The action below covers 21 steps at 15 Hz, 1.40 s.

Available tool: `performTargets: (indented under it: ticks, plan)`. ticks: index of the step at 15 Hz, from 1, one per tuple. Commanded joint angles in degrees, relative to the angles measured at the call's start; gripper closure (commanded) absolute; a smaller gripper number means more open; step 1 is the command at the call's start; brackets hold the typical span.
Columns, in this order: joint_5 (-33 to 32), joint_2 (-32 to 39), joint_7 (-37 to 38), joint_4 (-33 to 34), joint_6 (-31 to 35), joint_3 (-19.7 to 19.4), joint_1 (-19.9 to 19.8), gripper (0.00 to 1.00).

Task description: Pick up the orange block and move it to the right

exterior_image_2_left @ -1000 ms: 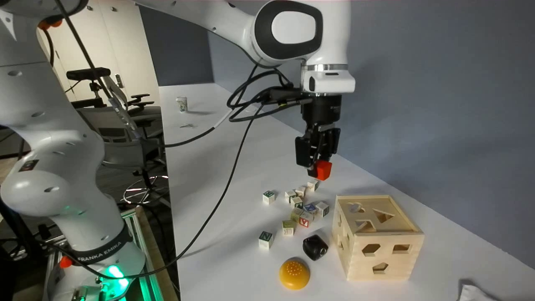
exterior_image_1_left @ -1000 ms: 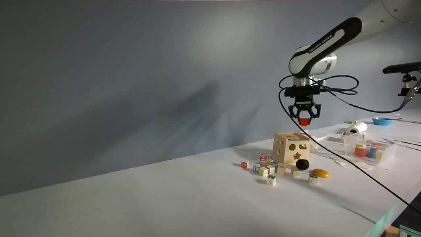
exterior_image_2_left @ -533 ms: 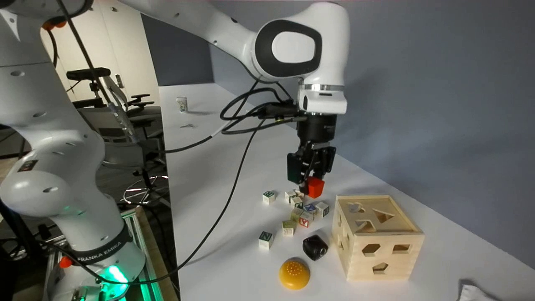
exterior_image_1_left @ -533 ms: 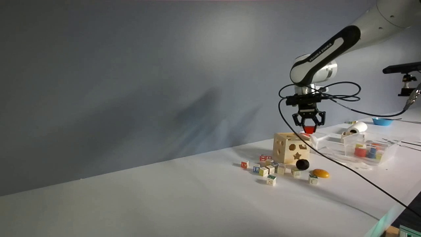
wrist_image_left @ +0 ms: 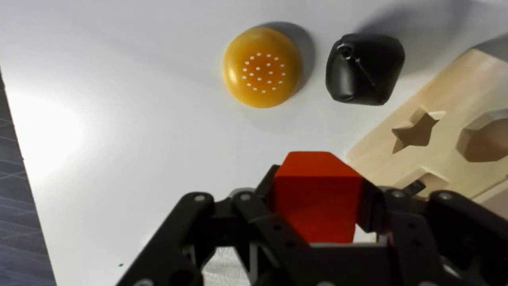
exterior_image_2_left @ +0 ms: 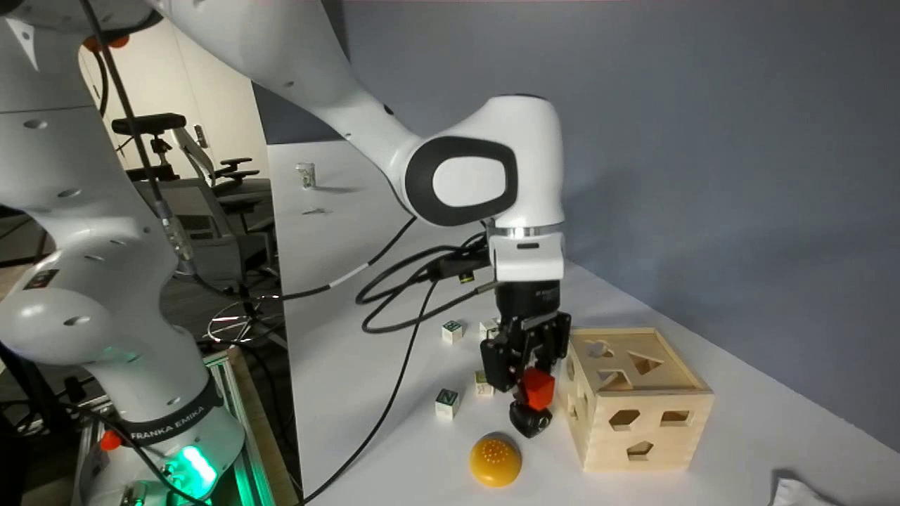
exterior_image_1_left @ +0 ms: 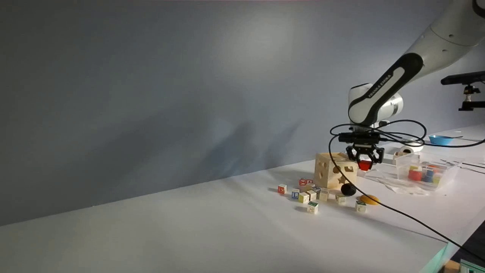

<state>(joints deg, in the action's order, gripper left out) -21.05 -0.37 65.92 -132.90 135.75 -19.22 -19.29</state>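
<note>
The arm [exterior_image_2_left: 309,77] slopes down over the table [wrist_image_left: 139,139] and bends near its end, so the gripper [exterior_image_1_left: 365,166] points downward, raised off the table and near the cube [exterior_image_2_left: 648,402]; whether it touches the cube I cannot tell. Its two fingers are clamped on the orange block [wrist_image_left: 317,198] from opposite sides, parted only by the block's width. The block hangs between the fingertips, above the table, with part of it jutting past them in the wrist view. In an exterior view it covers part of the black piece [wrist_image_left: 365,69], while the wrist view shows the two apart. The black piece sits near the cube, and the white-dotted yellow dome [wrist_image_left: 262,67] sits near the black piece, with a gap between. Letter blocks [exterior_image_2_left: 447,404] lie scattered on the table, and the gripper partly hides some in an exterior view. A cable [exterior_image_1_left: 422,224] crosses in front of the cube and the dome in an exterior view; farther off stand a clear bin [exterior_image_1_left: 401,172] of coloured pieces [exterior_image_1_left: 415,175] and a blue bowl [exterior_image_1_left: 439,141]
</note>
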Motion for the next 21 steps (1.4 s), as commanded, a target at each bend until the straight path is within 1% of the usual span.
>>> performTargets:
  ticks: [1,3,4,5,8,12,14,17,20,21]
  plan:
    - [0.48,0.58,-1.08,-5.18,10.93,-2.13,-2.02,0.87]
    - [3.35,2.21,-4.66,-6.69,16.37,-3.03,-2.59,0.87]
    - [4.02,3.17,-5.2,-7.39,18.64,-3.42,-2.76,0.87]
    - [4.64,4.37,-5.71,-7.25,19.93,-3.81,-2.94,0.87]
    - [9.6,7.58,-9.14,-6.94,23.04,-4.39,-2.88,0.87]
    - [17.75,11.19,-15.77,-5.08,22.82,-4.05,-2.73,0.87]
    - [20.33,12.63,-18.1,-4.08,22.11,-4.25,-2.68,0.87]
    - [22.97,14.59,-20.42,-2.53,21.58,-4.68,-2.56,0.87]
    - [23.91,16.43,-22.17,-1.07,20.83,-5.22,-2.35,0.87]
    - [24.04,16.95,-22.55,-0.8,20.81,-5.39,-2.24,0.78]
